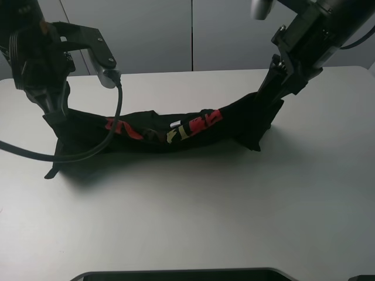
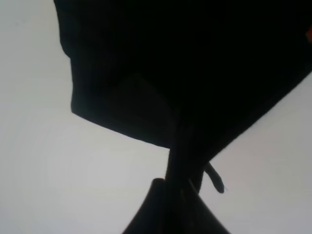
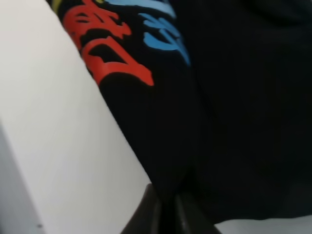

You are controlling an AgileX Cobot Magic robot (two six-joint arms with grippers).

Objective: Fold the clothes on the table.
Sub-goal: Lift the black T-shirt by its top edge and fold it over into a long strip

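The clothes (image 1: 158, 132) are one black T-shirt with red and yellow characters, stretched between both arms and sagging onto the white table (image 1: 193, 216) in the middle. My left gripper (image 1: 55, 114) is shut on the shirt's left end, lifted off the table; in the left wrist view the black cloth (image 2: 185, 73) runs down into the pinched fingers (image 2: 178, 195). My right gripper (image 1: 275, 79) is shut on the right end, held above the table. The right wrist view shows cloth (image 3: 219, 122) with red and blue characters clamped at the fingers (image 3: 163, 214).
A black cable (image 1: 88, 153) from the left arm hangs across the shirt's left part. A dark object (image 1: 181, 275) lies along the table's near edge. A grey wall stands behind the table.
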